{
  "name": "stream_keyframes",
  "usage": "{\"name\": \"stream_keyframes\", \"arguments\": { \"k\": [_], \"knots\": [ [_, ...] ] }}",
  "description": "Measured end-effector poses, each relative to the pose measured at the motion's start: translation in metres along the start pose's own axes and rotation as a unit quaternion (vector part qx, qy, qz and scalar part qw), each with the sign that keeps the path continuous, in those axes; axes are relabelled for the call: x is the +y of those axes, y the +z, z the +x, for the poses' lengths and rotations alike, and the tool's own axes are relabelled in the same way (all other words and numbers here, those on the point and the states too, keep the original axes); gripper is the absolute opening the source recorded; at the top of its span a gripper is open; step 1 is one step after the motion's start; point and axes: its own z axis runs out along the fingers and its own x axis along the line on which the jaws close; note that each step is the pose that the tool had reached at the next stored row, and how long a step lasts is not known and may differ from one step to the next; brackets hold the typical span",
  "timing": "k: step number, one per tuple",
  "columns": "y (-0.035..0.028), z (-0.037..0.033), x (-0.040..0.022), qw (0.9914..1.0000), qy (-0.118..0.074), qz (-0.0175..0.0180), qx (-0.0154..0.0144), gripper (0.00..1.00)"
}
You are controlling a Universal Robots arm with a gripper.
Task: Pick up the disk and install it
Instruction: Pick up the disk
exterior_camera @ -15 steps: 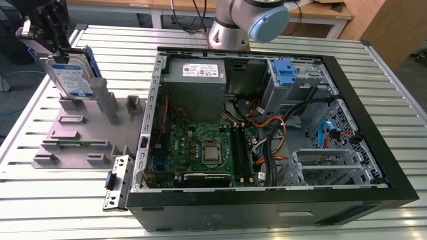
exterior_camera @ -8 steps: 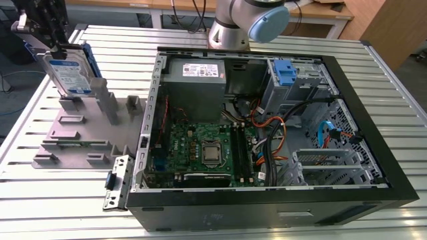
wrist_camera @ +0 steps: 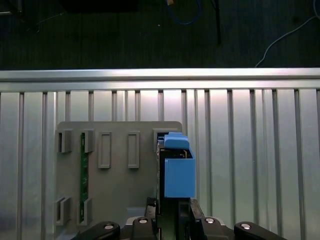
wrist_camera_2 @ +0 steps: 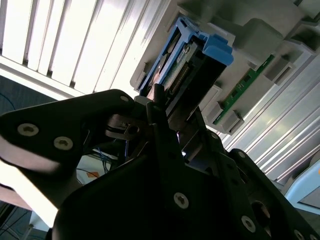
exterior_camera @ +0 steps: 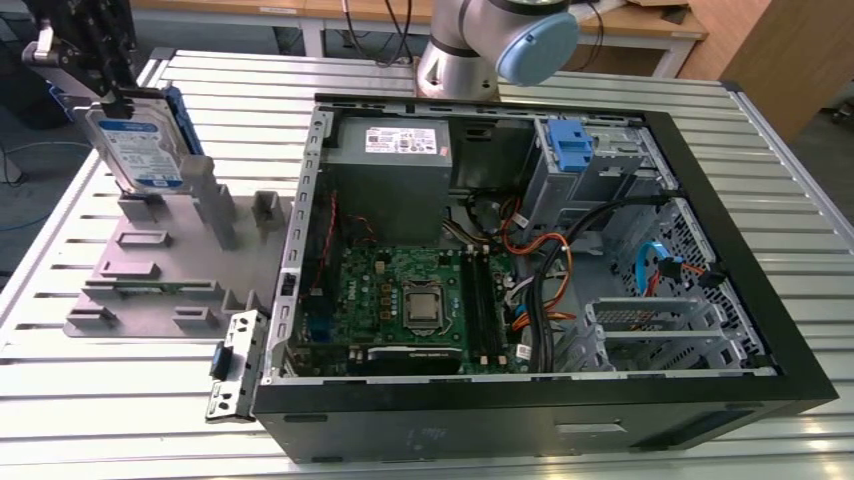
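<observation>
at grey rack (exterior_camera: pixel 147 272), disk (exterior_camera: pixel 138 150) in jaws (upright), computer case (exterior_camera: pixel 534 420) beside

Above the grey holder (exterior_camera: pixel 134 262), the space around my gripper (exterior_camera: pixel 112 100) and the disk (exterior_camera: pixel 138 150) it grips is free. One tall post (exterior_camera: pixel 214 197) stands just beside the disk. Toward the exterior view's right rises the wall of the computer case (exterior_camera: pixel 310 200). Inside, cables (exterior_camera: pixel 561 240) crowd the bay near the blue clip (exterior_camera: pixel 571 148).
</observation>
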Motion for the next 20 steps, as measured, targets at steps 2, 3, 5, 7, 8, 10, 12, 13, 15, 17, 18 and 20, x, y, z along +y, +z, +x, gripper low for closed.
{"name": "stream_keyframes", "arguments": {
  "k": [2,3,5,7,8,10,12,13,15,17,18,20],
  "knots": [
    [-0.0004,0.0000,0.0000,1.00000,0.000,-0.0001,0.0000,0.35],
    [-0.0012,0.0000,0.0001,1.00000,0.000,-0.0003,0.0001,0.35],
    [-0.0030,-0.0001,0.0001,1.00000,0.000,0.0000,0.0000,0.35],
    [-0.0059,-0.0001,0.0002,1.00000,0.000,-0.0001,0.0000,0.35],
    [-0.0076,-0.0002,0.0003,1.00000,0.000,-0.0001,0.0000,0.35],
    [-0.0111,-0.0003,0.0004,1.00000,0.000,0.0000,0.0000,0.35],
    [-0.0149,-0.0004,0.0005,1.00000,0.000,0.0000,0.0000,0.35],
    [-0.0170,-0.0004,0.0006,1.00000,0.000,0.0000,0.0000,0.35],
    [-0.0216,-0.0005,0.0007,1.00000,0.000,0.0000,0.0000,0.35],
    [-0.0254,-0.0006,0.0009,1.00000,0.000,0.0000,0.0000,0.35],
    [-0.0272,-0.0007,0.0009,1.00000,0.000,0.0000,0.0000,0.35],
    [-0.0307,-0.0007,0.0010,1.00000,0.000,0.0000,0.0000,0.35]
  ]
}}
